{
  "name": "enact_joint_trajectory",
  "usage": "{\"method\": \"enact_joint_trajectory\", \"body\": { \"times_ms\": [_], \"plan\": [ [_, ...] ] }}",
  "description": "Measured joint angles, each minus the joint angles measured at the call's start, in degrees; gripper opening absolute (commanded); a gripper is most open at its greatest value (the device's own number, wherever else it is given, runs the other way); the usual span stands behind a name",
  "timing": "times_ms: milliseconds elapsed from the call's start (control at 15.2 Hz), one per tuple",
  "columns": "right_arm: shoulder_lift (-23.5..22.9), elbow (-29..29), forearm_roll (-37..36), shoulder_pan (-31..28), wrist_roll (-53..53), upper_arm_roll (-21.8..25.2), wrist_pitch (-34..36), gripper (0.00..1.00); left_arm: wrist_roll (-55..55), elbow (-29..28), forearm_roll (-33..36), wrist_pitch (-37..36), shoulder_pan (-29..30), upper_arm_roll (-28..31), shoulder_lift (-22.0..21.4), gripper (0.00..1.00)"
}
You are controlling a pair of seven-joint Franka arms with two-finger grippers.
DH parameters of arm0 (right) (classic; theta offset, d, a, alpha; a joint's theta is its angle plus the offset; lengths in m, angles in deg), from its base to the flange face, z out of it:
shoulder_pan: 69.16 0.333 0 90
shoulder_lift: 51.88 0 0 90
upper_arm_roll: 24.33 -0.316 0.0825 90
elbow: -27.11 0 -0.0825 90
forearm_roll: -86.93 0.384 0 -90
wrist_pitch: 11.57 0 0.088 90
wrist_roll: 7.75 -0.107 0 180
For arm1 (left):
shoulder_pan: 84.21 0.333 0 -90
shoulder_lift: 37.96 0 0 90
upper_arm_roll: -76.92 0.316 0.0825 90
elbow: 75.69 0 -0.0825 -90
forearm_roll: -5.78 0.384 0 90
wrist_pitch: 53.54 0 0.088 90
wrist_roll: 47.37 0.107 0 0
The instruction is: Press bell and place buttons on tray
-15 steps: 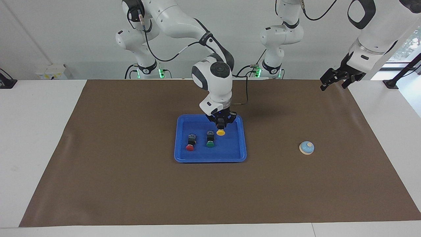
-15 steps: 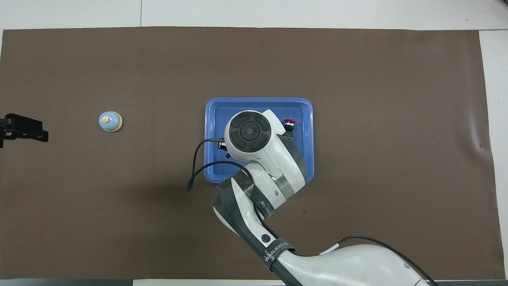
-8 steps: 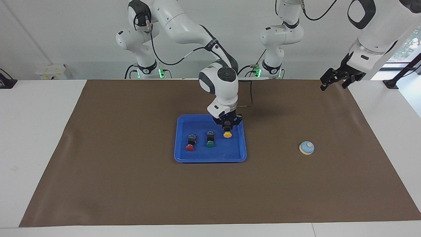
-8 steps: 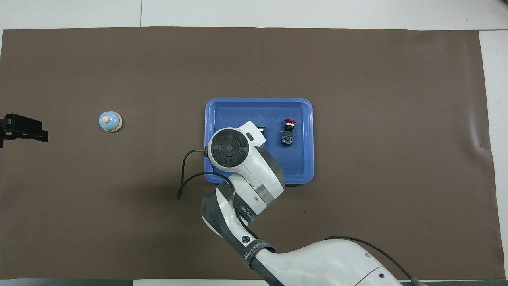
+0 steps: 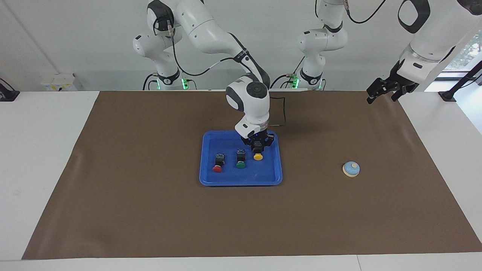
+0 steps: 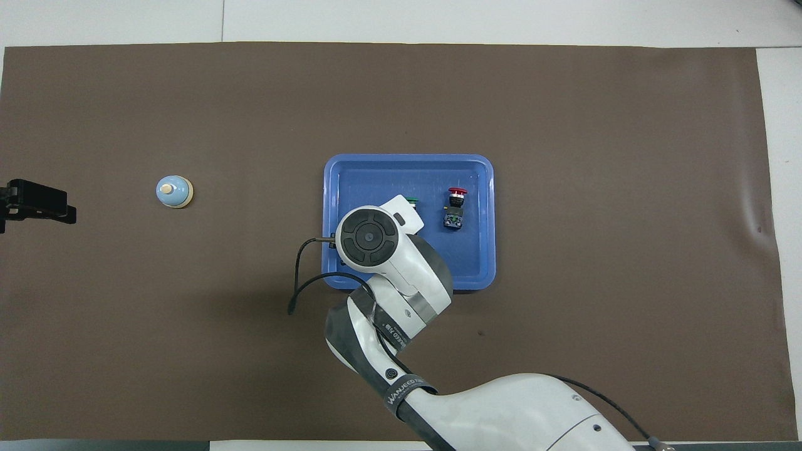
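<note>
Facing view, dead centre of the frame: yellow button point(image 5: 258, 157) is in the blue tray point(image 5: 241, 181), in the part of the tray nearer the robots, cap pointing down-frame. The green button point(image 5: 240, 164) is just beside it and the red button point(image 5: 217, 169) is one further along toward the right arm's end, so all three sit in a rough row inside the rim. The right gripper point(image 5: 258, 147) is straight over the yellow one's black body, low in the tray. Can't tell whether it's grasping the button or has let go, and the overhead view is no help since the wrist covers that spot. If this is the release, as it looks, do it clean. Open fully before lifting, then rise straight up w/o dragging, so the button doesn't tip or roll into the green one. Don't swing sideways until clear of the rim. Out from the tray, at mid-height of the frame toward the left arm's end, the bell point(image 5: 351, 169) stands alone on the brown mat point(image 5: 150, 207), well apart from everything. The left gripper point(image 5: 384, 91) waits in the upper part of the frame over the mat's corner, released and holding nothing. Whether the bell has been rung can't be read off from here.
</note>
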Motion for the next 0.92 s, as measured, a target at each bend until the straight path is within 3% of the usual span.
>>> {"method": "enact_joint_trajectory", "body": {
  "times_ms": [459,656,919],
  "plan": [
    [2.9,-6.4,0.0,-2.2,-2.9,1.2,12.2,1.00,0.0,0.0,0.0,0.0,0.0,0.0,0.0,1.00],
    [7.4,-7.1,0.0,-8.4,-2.6,1.4,17.1,1.00,0.0,0.0,0.0,0.0,0.0,0.0,0.0,1.00],
    [14.0,-7.1,0.1,-17.4,7.1,1.4,24.1,1.00,0.0,0.0,0.0,0.0,0.0,0.0,0.0,1.00]
  ]
}}
